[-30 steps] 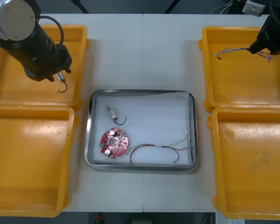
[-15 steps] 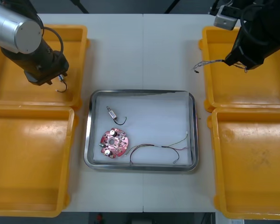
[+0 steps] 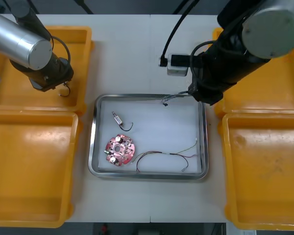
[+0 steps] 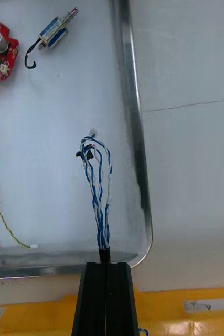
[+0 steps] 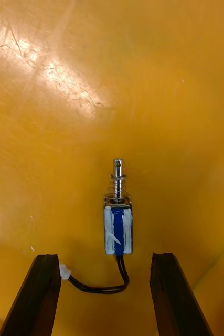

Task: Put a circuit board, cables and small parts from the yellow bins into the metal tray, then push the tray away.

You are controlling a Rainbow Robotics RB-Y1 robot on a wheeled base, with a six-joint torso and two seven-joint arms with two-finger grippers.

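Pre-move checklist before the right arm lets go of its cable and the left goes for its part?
1. Right gripper shut on twisted blue and white cable: ok.
2. Cable's free end over metal tray, its white inside: ok.
3. Drop spot apart from round red circuit board: ok.
4. Cable end resting on tray floor: cannot tell.
5. Left gripper open, small metal part centred ahead of its fingers in yellow bin: ok.

Right fingers [image 4: 93, 299] pinch a twisted blue-and-white cable [image 4: 102, 220] over the tray [image 4: 134, 152].
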